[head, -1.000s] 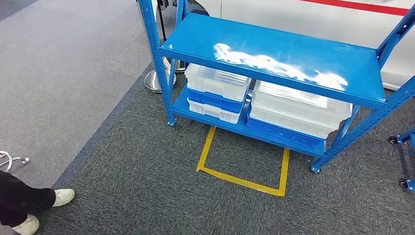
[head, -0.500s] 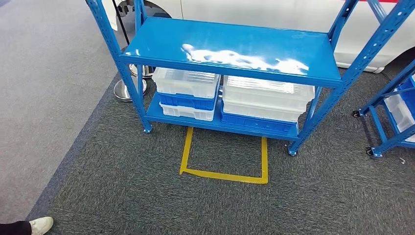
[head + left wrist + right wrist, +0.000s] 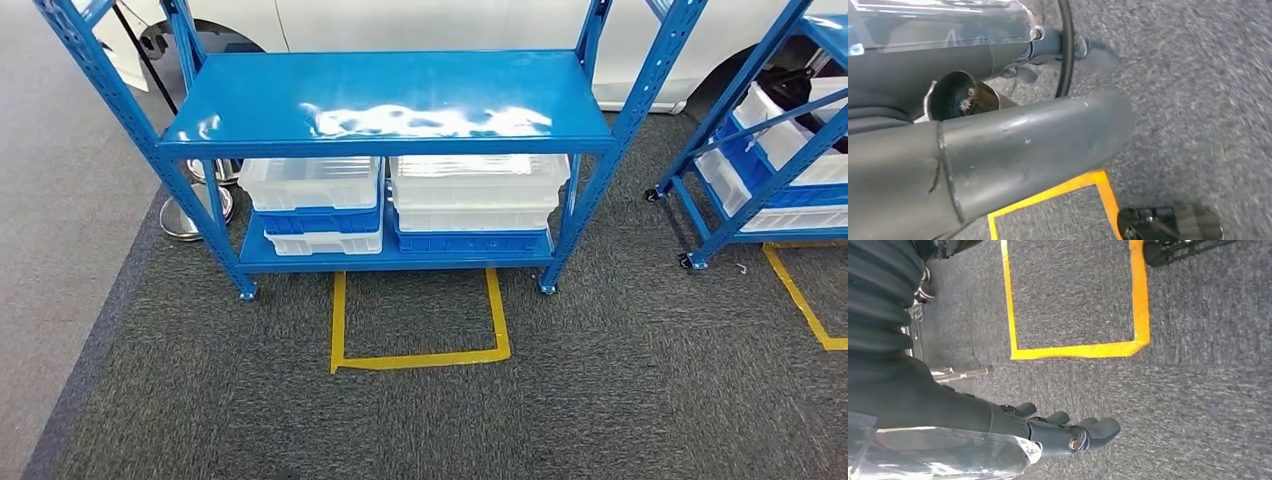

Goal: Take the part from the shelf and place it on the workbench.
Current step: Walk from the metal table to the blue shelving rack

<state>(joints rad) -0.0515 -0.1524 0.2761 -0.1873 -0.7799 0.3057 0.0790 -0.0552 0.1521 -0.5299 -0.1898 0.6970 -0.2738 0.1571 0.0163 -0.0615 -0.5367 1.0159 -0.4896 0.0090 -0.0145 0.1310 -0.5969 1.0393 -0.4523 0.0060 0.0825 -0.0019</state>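
A blue metal shelf (image 3: 400, 100) stands ahead of me in the head view; its top board is bare apart from glare. On its lower board sit stacked white bins (image 3: 478, 180) and blue bins (image 3: 320, 220); I cannot make out what is in them. My left hand (image 3: 1013, 145) hangs beside my body over the carpet, thick thumb in front, holding nothing. My right hand (image 3: 1058, 430) also hangs low above the carpet, fingers stretched out and apart, with nothing in it.
A yellow tape square (image 3: 420, 358) marks the grey carpet just in front of the shelf. A second blue shelf (image 3: 760, 150) with bins stands at the right. A white car (image 3: 450, 25) is behind, and a chrome post base (image 3: 185, 215) at the left.
The camera has turned: the shelf now sits centred and square-on, the second shelf has come into view at the right, and the person's shoes have left the picture.
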